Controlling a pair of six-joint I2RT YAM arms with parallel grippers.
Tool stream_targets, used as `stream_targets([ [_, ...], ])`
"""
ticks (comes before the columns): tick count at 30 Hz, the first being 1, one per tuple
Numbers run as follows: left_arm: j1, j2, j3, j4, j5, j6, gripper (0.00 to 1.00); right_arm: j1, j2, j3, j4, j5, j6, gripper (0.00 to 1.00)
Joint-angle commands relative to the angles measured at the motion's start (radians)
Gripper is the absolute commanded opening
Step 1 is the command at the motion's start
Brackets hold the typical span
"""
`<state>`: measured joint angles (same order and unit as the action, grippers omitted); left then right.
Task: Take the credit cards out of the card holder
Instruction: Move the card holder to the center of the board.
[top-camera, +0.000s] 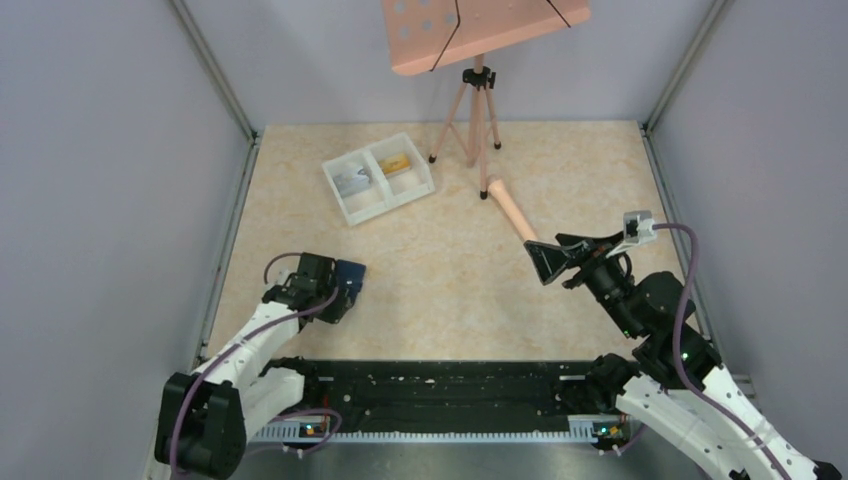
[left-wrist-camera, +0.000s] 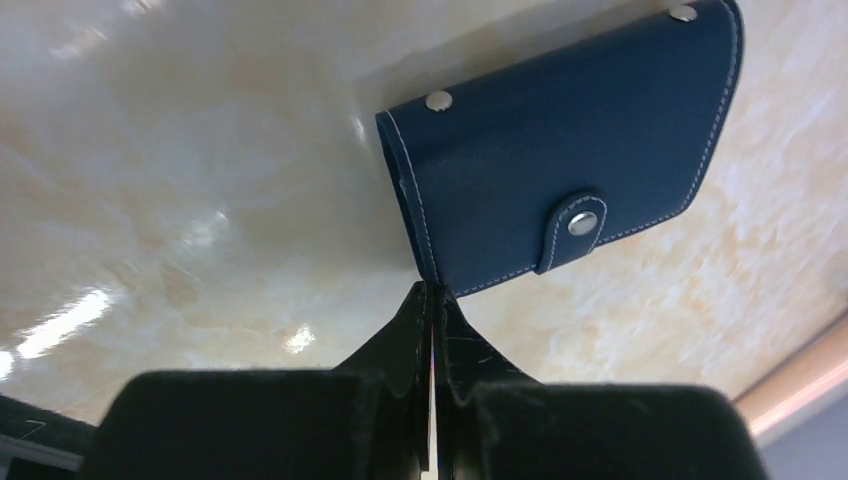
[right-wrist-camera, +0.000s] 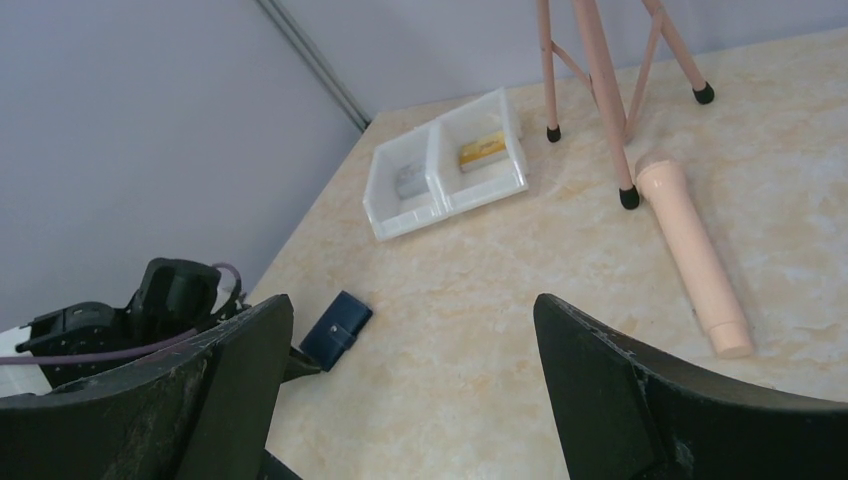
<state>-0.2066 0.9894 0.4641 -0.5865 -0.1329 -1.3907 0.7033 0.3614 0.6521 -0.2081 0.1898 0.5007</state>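
- Left hand (left-wrist-camera: 432, 300): closed card holder (left-wrist-camera: 570, 150) lies at its tips; bare desk (left-wrist-camera: 200, 200) to either side.
- Right hand (right-wrist-camera: 412, 305): bare desk ahead; pink cylinder (right-wrist-camera: 695, 255) and tripod (right-wrist-camera: 600, 90) ahead-right, white tray (right-wrist-camera: 445, 200) far ahead.

Your flat blue stitched card holder (left-wrist-camera: 560, 170) is snapped closed, so its inside is hidden, and its far corner runs off the left wrist view. Left hand (left-wrist-camera: 432, 292) at its near corner: nipping or just touching, can't tell. In the white two-compartment plastic tray (top-camera: 392, 205), a grey piece (top-camera: 352, 181) and a yellow piece (top-camera: 397, 164) are too small to identify.
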Motion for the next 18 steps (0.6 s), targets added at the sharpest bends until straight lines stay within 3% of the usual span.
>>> stream_targets([
  [1,-0.102,-0.02,-0.041,0.144,0.115,-0.05,0.0,0.006,0.016,-0.019,0.039,-0.007,0.038,0.9],
  [9,-0.326,0.036,0.06,0.201,0.092,-0.055,0.03,0.006,0.019,-0.023,0.043,-0.003,0.048,0.89],
  [12,-0.337,0.086,0.106,0.225,0.121,0.037,0.28,0.005,0.017,-0.021,0.038,-0.003,0.055,0.89],
  [18,-0.338,0.173,0.257,0.097,0.091,0.221,0.84,0.005,0.015,-0.016,0.006,-0.002,0.051,0.88],
])
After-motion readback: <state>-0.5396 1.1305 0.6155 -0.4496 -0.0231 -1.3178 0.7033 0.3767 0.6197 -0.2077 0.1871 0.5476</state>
